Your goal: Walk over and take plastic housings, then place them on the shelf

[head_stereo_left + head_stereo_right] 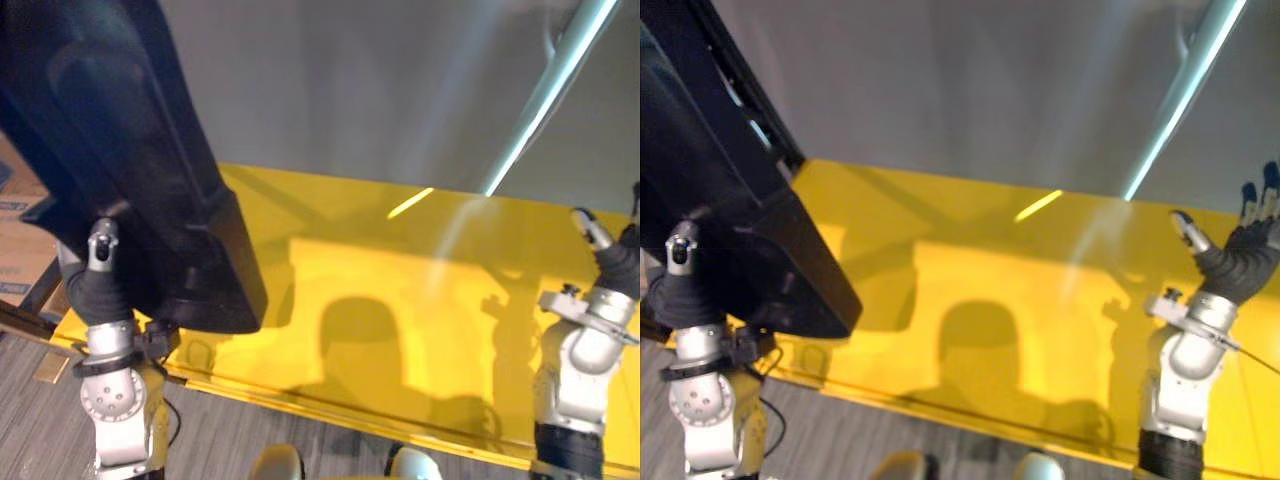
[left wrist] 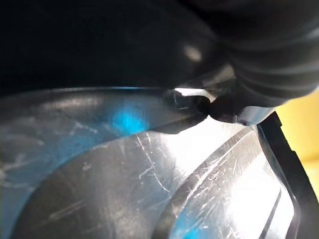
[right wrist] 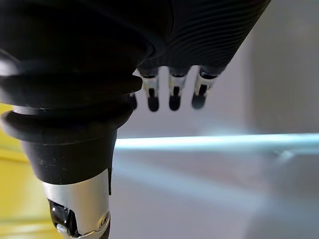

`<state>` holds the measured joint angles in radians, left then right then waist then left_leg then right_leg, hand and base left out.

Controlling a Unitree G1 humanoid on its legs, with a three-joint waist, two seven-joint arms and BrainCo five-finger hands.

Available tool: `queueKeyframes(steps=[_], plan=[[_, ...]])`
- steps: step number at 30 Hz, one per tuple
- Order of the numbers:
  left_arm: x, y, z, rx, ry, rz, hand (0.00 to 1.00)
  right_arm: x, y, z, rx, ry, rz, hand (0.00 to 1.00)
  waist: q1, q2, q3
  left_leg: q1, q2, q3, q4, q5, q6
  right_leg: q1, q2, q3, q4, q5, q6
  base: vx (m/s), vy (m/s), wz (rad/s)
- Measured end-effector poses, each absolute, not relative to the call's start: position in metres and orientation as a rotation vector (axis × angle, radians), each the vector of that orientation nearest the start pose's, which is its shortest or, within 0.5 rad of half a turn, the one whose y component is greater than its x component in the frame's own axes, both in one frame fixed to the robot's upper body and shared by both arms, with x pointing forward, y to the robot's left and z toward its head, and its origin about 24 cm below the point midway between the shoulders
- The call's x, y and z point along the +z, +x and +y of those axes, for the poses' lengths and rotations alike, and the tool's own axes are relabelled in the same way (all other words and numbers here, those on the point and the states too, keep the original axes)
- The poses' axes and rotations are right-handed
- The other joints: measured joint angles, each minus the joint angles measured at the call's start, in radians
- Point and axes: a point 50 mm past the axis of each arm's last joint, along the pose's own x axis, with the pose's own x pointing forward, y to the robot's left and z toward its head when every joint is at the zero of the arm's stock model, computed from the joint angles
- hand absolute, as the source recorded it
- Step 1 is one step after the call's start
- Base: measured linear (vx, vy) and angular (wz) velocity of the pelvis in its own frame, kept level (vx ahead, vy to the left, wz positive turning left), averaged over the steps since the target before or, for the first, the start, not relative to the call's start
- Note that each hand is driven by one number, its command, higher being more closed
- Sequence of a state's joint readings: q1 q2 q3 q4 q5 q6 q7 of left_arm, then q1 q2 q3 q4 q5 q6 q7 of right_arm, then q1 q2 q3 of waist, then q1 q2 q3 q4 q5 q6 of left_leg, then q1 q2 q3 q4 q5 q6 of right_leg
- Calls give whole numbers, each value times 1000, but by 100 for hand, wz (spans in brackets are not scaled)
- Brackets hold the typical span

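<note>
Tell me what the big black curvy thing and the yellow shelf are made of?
The big black curved housing looks like hard plastic, slightly glossy: fine scratches and soft glare show close up. The flat yellow shelf top may be painted metal or laminate, I can't tell which; its smooth shiny face shows reflections.

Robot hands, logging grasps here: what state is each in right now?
Left robot hand: against the housing; closed.
Right robot hand: open, holding nothing.
</note>
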<state>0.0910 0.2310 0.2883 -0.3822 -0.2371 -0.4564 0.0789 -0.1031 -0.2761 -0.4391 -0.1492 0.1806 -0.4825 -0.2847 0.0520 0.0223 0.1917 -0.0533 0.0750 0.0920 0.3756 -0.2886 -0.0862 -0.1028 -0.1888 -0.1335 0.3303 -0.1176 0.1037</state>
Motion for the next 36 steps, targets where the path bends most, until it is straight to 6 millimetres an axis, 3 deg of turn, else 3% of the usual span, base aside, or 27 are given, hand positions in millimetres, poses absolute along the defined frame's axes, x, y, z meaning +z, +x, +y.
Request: queueKeyframes(steps=[7, 13, 16, 20, 25, 27, 28, 29, 31, 34, 36], plan=[[163, 194, 242, 259, 92, -785, 100, 161, 200, -301, -673, -114, -796, 0, -47, 8, 2, 82, 5, 36, -63, 0, 0, 57, 9, 16, -52, 4, 7, 40, -3, -16], [158, 188, 246, 255, 98, -759, 100, 159, 196, -303, -684, -117, -795, 0, -49, 8, 3, 88, 6, 70, -67, -1, 0, 55, 19, 56, -90, 23, 21, -7, 12, -19], [156, 183, 250, 267, 100, -745, 100, 159, 197, -302, -677, -103, -800, 0, -39, 21, 10, 88, 16, 64, -42, -18, 11, 54, 40, 86, -109, 46, 18, -23, 4, -29], [170, 172, 255, 263, 115, -840, 100, 157, 198, -304, -709, -91, -785, 0, -40, 30, 15, 86, 0, 70, 3, -59, 36, 38, 50, 143, -113, 64, 38, -59, 54, -37], [188, 176, 248, 199, 86, -939, 100, 142, 190, -308, -718, -116, -697, 0, -50, 37, 30, 140, -25, 136, 22, -79, 71, 14, 38, 220, -56, 97, 37, -99, 114, -56], [192, 178, 249, 197, 96, -952, 100, 136, 187, -306, -698, -119, -665, 0, -66, 30, 35, 142, -27, 174, 38, -87, 85, 3, 35, 191, -61, 148, 30, -236, 147, -74], [196, 179, 249, 201, 99, -962, 100, 135, 189, -304, -674, -110, -660, 0, -64, 52, 28, 136, -10, 212, 26, -81, 102, 1, 51, 166, -142, 233, -2, -346, 170, -88], [197, 179, 252, 218, 101, -966, 100, 136, 192, -299, -647, -99, -667, 0, -61, 61, 35, 124, 8, 257, 2, -72, 123, -21, 36, 97, -44, 182, -53, -303, 145, -87], [197, 181, 253, 230, 106, -961, 100, 134, 196, -293, -620, -73, -662, 0, -58, 43, 45, 120, 7, 298, -20, -49, 143, -46, -19, -12, 235, 42, -89, -178, 78, -58], [193, 176, 262, 283, 155, -926, 100, 135, 204, -285, -603, -37, -673, 0, -31, 20, 29, 82, 20, 350, -27, -19, 154, 17, -88, -115, 401, -55, -93, -142, 37, -56], [189, 171, 270, 329, 172, -904, 100, 135, 212, -275, -590, -12, -677, 0, 11, -5, 16, 42, 27, 399, -28, 4, 149, 90, -131, -157, 413, -66, -81, -135, -71, -76]])
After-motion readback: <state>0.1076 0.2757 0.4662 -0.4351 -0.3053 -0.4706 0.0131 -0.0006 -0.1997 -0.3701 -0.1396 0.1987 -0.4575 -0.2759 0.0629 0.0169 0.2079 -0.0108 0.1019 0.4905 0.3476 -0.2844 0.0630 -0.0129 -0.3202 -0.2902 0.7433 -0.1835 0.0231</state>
